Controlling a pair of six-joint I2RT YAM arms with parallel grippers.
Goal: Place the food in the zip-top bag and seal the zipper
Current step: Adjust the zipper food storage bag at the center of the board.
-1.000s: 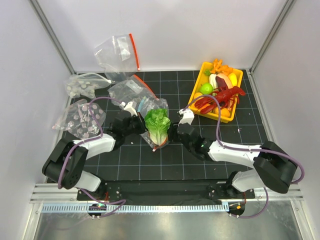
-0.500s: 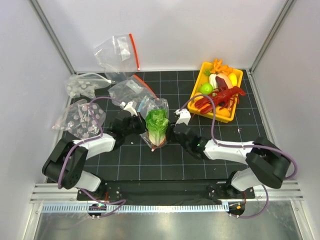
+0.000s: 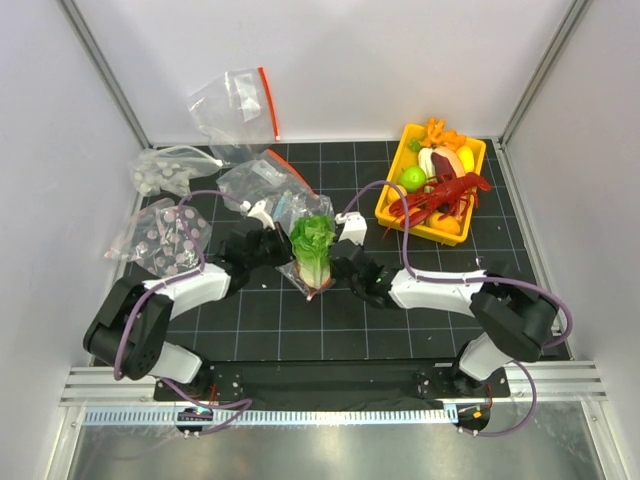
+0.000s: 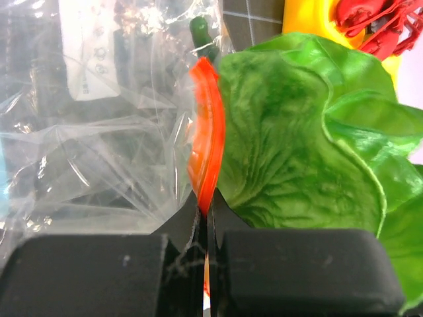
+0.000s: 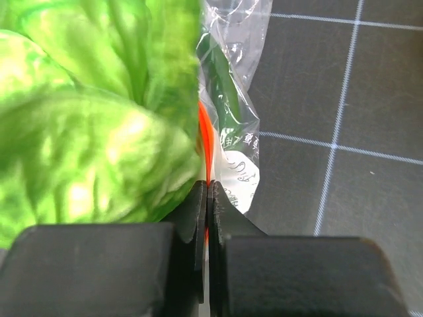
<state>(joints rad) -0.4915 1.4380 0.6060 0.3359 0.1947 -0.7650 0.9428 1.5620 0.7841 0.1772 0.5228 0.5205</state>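
The green lettuce [image 3: 313, 250] [image 4: 297, 152] [image 5: 92, 125] stands at the middle of the mat inside the clear zip-top bag [image 3: 322, 210] [image 4: 99, 152] [image 5: 241, 145]. The bag's red-orange zipper [image 4: 206, 152] [image 5: 204, 142] runs beside the leaves. From the left, my left gripper [image 3: 283, 248] [image 4: 207, 208] is shut on the zipper. My right gripper [image 3: 340, 265] [image 5: 207, 191] pinches the same strip from the right. A round green fruit [image 3: 412, 177] and a yellow-orange piece [image 3: 440, 130] lie in the yellow tray [image 3: 390, 195].
A red lobster [image 3: 440, 195] lies across the tray at the back right. Dotted pouches [image 3: 165, 235] lie at the left, and other clear bags [image 3: 235, 105] at the back left. One clear bag [image 3: 262, 180] lies just behind the left gripper.
My right gripper has moved left up to the lettuce and closed on the zipper strip. The left gripper has kept its grip and place.
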